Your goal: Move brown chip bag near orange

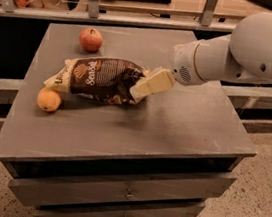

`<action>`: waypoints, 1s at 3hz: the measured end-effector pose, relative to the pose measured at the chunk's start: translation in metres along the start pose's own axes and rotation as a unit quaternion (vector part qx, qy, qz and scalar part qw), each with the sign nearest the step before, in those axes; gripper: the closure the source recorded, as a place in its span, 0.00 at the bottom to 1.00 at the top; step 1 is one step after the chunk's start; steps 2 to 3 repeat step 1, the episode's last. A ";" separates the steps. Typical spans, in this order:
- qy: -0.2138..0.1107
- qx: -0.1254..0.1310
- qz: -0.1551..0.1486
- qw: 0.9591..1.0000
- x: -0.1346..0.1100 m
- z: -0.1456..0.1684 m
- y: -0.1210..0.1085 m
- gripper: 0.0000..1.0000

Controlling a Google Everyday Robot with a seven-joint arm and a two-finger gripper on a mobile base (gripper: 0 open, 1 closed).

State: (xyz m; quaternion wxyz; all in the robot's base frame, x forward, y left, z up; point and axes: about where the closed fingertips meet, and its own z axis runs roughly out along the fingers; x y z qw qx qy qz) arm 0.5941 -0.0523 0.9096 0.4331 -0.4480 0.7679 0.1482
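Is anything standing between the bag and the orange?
Nothing visible. The bag lies with its left end just beside the orange; the apple sits farther back, off that path. The claw is at the bag's right end.

White arm (265,53) comes in from the right, passing above the right edge of the desk (173,131) and reaching left. Rounded wrist (189,67) narrows to the cream gripper (138,91). Gripper slants down and left, low over the desk's middle.
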 end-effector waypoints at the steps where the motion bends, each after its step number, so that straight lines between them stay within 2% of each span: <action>1: 0.000 0.000 0.000 1.000 0.000 0.000 0.000 0.00; 3: 0.000 0.000 0.000 1.000 0.000 0.000 0.000 0.00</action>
